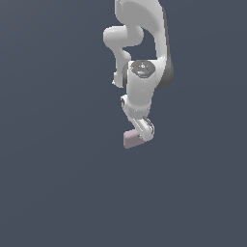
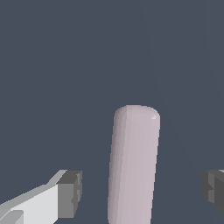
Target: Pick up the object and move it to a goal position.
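Straddling the object (image 2: 133, 166), the gripper (image 2: 140, 190) holds its fingers (image 2: 70, 194) wide apart — neither pad touches it. Closing off-centre could nudge the rounded piece sideways — it sits nearer one finger than the other.

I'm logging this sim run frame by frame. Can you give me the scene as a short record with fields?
arm: white Franka, reaching down
hand: open, fingers apart on either side of the object, not touching it
object: pale pinkish-mauve rounded block, between the fingers
object in exterior view: at the hand's tip
surface: plain dark grey-blue
goal marker: none visible
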Robot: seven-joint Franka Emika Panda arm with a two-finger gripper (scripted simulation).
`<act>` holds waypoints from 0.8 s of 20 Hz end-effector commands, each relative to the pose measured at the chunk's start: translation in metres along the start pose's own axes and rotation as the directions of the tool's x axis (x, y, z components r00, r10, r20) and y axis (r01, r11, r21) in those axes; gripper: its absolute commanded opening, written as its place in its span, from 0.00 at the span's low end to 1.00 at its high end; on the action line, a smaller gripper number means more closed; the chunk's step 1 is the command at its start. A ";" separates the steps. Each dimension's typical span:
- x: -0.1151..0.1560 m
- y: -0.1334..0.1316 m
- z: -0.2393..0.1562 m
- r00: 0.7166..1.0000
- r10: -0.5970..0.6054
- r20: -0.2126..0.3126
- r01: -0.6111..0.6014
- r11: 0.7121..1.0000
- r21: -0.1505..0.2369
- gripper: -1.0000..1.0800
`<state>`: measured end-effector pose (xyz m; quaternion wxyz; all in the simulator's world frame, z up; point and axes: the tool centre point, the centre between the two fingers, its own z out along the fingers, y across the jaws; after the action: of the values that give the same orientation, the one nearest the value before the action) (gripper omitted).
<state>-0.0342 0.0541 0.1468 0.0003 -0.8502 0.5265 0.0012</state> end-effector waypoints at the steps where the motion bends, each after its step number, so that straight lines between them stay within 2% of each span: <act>1: -0.002 0.000 0.000 0.999 0.037 -0.001 -0.037 0.999 0.000 0.96; 8: -0.006 0.000 0.001 0.996 0.091 -0.002 -0.091 0.996 0.001 0.96; 16: -0.007 0.000 0.006 0.996 0.093 -0.002 -0.093 0.996 0.001 0.96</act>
<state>-0.0372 0.0599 0.1433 0.0003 -0.8249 0.5653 -0.0002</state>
